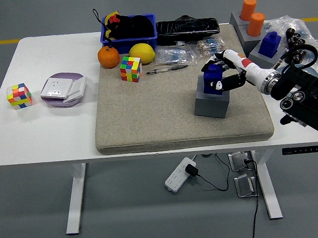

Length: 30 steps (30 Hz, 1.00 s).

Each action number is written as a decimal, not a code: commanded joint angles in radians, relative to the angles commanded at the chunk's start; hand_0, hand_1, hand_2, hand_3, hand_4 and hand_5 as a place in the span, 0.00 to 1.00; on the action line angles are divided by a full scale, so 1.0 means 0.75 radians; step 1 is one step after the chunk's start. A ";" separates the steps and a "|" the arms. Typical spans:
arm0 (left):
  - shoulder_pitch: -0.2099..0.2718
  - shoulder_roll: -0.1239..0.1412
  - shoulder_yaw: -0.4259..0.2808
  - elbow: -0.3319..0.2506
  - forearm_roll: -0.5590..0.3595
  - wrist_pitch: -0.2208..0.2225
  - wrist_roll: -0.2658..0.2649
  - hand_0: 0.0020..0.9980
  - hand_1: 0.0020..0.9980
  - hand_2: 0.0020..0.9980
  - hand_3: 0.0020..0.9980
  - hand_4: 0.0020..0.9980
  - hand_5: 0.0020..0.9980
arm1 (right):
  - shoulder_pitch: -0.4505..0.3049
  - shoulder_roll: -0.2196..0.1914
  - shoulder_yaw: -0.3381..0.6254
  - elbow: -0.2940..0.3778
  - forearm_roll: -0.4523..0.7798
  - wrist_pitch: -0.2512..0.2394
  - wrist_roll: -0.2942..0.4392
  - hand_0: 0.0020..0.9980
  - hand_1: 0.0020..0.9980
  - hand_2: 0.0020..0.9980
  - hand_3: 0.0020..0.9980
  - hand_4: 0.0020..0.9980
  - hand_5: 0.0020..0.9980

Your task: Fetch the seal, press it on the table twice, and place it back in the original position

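My right hand (pixel 224 74) on the blue seal (pixel 213 80)

I had my fingers curled around the seal, which sat on top of the grey block (pixel 211 104) on the beige mat (pixel 147 114); it seemed to touch the block, though my fingers hid that edge.

Right robot hand (pixel 222 73) gripping blue seal (pixel 214 80), atop grey block (pixel 210 104), beige mat (pixel 164 118)

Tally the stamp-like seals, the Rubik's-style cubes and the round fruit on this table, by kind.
Seals: 4, namely two orange cylinder seals, a blue seal on the far grey holder, and the blue seal gripped by the right hand.
Multicoloured puzzle cubes: 2.
Fruit: 2, an orange and a yellow lemon.
Total: 8.
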State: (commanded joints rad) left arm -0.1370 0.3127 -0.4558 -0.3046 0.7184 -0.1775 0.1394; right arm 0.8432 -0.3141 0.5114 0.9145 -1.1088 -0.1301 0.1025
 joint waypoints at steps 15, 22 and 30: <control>-0.001 0.001 0.002 0.000 0.000 0.000 0.000 0.83 0.80 0.76 0.82 0.75 0.31 | 0.002 0.009 -0.009 -0.008 0.012 -0.017 0.007 0.60 0.46 0.46 0.48 0.59 0.00; -0.001 0.000 0.001 -0.001 0.001 -0.001 0.000 0.83 0.80 0.76 0.82 0.75 0.31 | 0.002 0.011 -0.010 -0.008 0.016 -0.024 0.006 0.66 0.54 0.54 0.57 0.61 0.00; 0.001 0.000 0.001 -0.001 0.001 -0.001 0.000 0.83 0.80 0.76 0.82 0.75 0.31 | 0.001 0.012 -0.013 -0.010 0.018 -0.024 0.002 0.75 0.70 0.73 0.69 0.77 0.00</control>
State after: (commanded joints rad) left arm -0.1365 0.3130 -0.4551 -0.3051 0.7194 -0.1780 0.1395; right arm 0.8442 -0.3050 0.5017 0.9067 -1.0953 -0.1481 0.1037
